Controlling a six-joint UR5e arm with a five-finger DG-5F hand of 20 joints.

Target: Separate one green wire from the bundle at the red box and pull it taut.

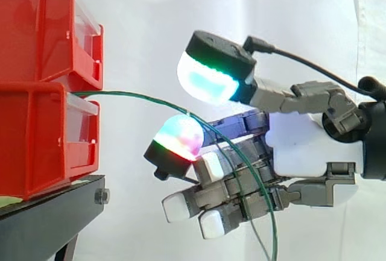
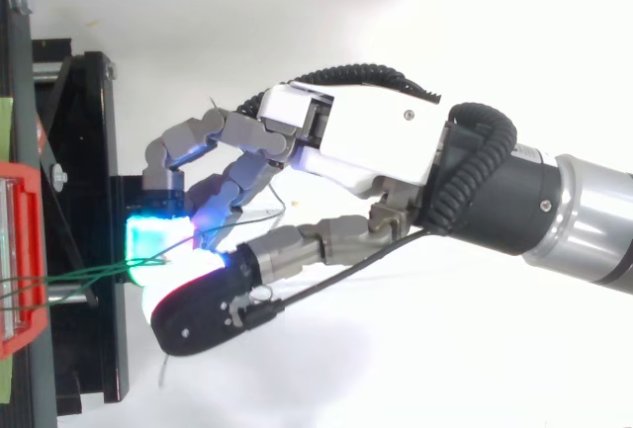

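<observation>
Side view: hand (image 1: 307,146) comes in from the right at bin height; can't tell whether it actually grips anything. Green wire (image 1: 139,96) touches the hand's front. One end runs left in a shallow arc to the front of the lower red bin (image 1: 42,140), the other curves down across the hand & off the bottom edge. Thinner wire (image 1: 258,240) hangs beside it. Upper red bin (image 1: 36,32) is stacked on the lower, both on black stand (image 1: 48,219), w/ white curtain (image 1: 151,8) behind. Top view: several green strands fan out from the bin. Pale green label (image 2: 5,131) on stand, too small to read
</observation>
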